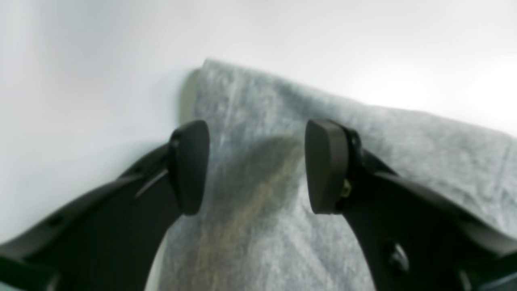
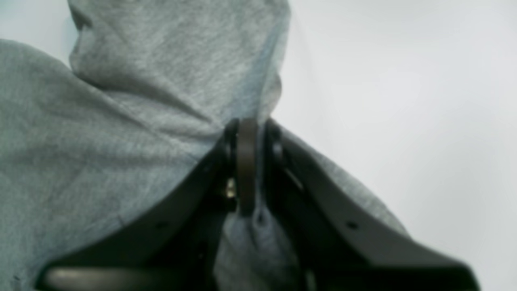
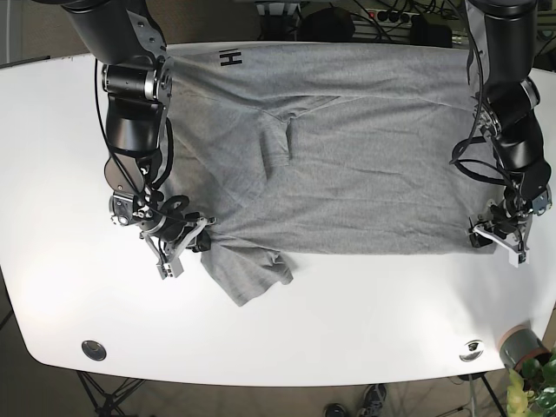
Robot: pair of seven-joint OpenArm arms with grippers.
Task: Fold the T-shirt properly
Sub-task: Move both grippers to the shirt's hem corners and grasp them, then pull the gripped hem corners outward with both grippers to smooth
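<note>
A grey T-shirt lies spread across the white table, with a sleeve hanging toward the front. At the shirt's left edge my right gripper is shut on the cloth; in the right wrist view its fingers pinch a bunch of grey fabric. My left gripper stands open at the shirt's front right corner. In the left wrist view its two pads straddle the grey corner without closing on it.
Black lettering marks the shirt near the far edge. A grey cup with a plant stands off the table's front right corner. Two round metal fittings sit near the front edge. Cables lie beyond the far edge.
</note>
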